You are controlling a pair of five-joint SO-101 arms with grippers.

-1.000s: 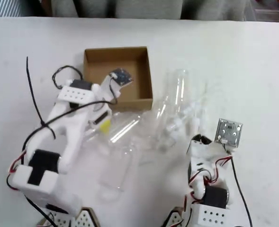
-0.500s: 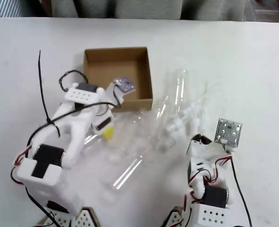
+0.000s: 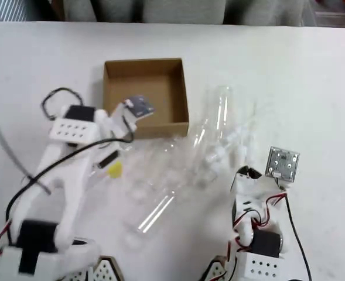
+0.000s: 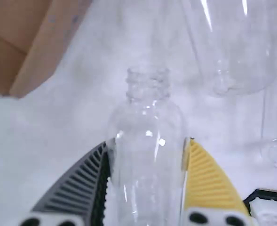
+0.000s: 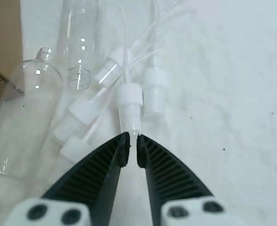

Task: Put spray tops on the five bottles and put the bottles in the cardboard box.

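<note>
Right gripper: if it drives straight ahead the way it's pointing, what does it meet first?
The white plastic spray top lying straight ahead of the right gripper; its near end sits at the fingertips, possibly already touching, though depth is unclear.

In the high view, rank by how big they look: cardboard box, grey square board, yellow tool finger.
Largest: cardboard box.
Then: grey square board, mounted on the right arm, so likely nearer the camera.
Smallest: yellow tool finger.
</note>
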